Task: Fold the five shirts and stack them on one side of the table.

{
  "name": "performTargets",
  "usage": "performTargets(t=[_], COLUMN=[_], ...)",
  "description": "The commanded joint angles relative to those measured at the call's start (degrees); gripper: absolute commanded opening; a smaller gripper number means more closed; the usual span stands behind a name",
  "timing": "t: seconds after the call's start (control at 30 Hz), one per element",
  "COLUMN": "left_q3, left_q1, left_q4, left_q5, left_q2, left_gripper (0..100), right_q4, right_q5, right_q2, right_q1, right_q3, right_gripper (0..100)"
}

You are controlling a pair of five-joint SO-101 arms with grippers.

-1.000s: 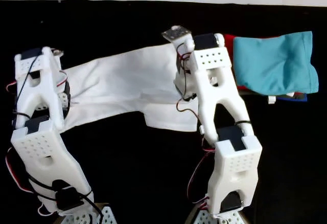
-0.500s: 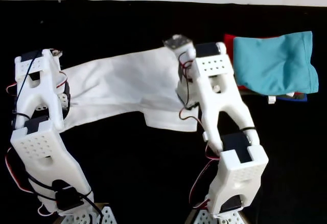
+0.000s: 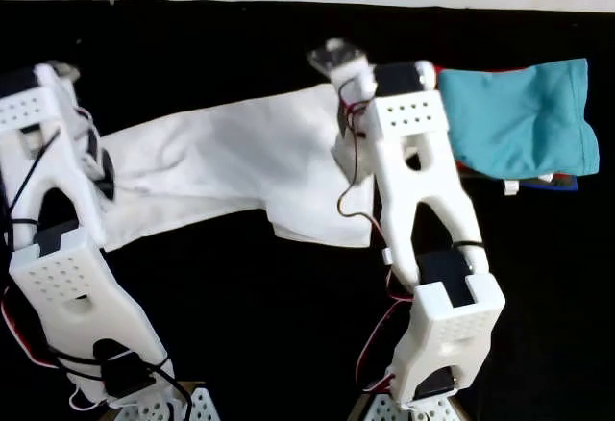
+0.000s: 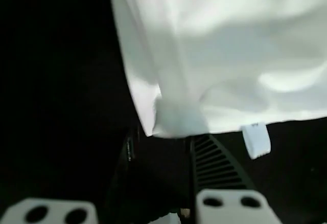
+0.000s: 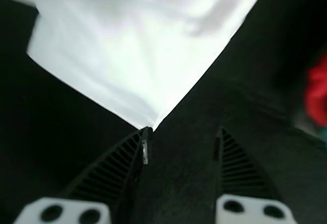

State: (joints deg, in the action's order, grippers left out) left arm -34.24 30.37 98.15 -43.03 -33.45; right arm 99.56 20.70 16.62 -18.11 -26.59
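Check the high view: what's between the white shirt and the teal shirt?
In the high view the right arm stands over the gap between the white shirt and the teal shirt, with black table beneath.

1. We see the white shirt (image 3: 231, 161) as soft, matt cloth, gently creased.
2. We see the teal shirt (image 3: 519, 118) as matt cloth too.
3. We find the table (image 3: 240, 315) black and matt.
4. We note white, matt plastic shells, partly perforated, on the left arm (image 3: 67, 286) and right arm (image 3: 423, 181).
5. We see dark, ribbed plastic fingers (image 5: 117, 168) on the right gripper (image 5: 183, 131).
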Motion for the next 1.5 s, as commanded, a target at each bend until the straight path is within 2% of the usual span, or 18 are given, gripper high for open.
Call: performTargets(t=[0.0, 0.07, 0.17, 0.4, 0.53, 0.73, 0.8, 0.9, 1.03, 1.1, 1.3, 1.47], left_q3=[-8.75, -8.48, -6.2, -5.23, -5.32, 0.22, 0.92, -1.71, -7.08, -7.16, -6.99, -7.08], left_q1=[0.04, -1.8, -5.14, -5.23, -3.56, -0.75, -0.75, -1.71, -2.33, -3.21, -4.18, 1.19], left_q4=[1.93, 1.67, -0.35, -1.23, 2.29, 3.16, 3.08, 2.64, -5.19, -8.26, -13.54, -18.73], left_q5=[-1.05, 1.14, 3.69, 4.13, 3.43, -5.54, -6.07, -2.46, 8.7, 11.96, 12.04, 11.78], left_q2=[3.12, 2.51, -1.71, -13.23, -12.35, -5.14, -3.74, -2.15, -2.42, -4.44, -15.6, -17.54], left_gripper=[16, 13, 1, 3, 3, 3, 3, 3, 3, 3, 3, 3], right_q4=[0.48, -2.68, -6.46, -8.84, -8.92, -9.36, -9.8, -11.21, -14.29, -15.69, -18.42, -18.24], right_q5=[0.26, 0.26, 0.26, 0.26, 0.26, 0.26, 0.26, 0.26, 0.18, -1.49, -4.57, -4.57], right_q2=[-2.51, -2.42, -0.92, 5.93, 7.69, 8.48, 8.48, 8.48, 8.57, 8.66, 13.05, 19.65], right_q1=[0.31, -0.92, -2.77, -3.74, -3.65, -3.91, -3.91, -4.0, -4.0, -4.0, -3.82, 0.13], right_q3=[-9.01, -7.78, -4.44, -1.89, -1.89, -1.89, -1.89, -1.63, -1.36, -1.27, -0.13, -0.57], right_gripper=[20.1, 19.5, 14.1, 10.9, 10.9, 10.9, 10.9, 10.9, 10.9, 10.9, 10.9, 10.9])
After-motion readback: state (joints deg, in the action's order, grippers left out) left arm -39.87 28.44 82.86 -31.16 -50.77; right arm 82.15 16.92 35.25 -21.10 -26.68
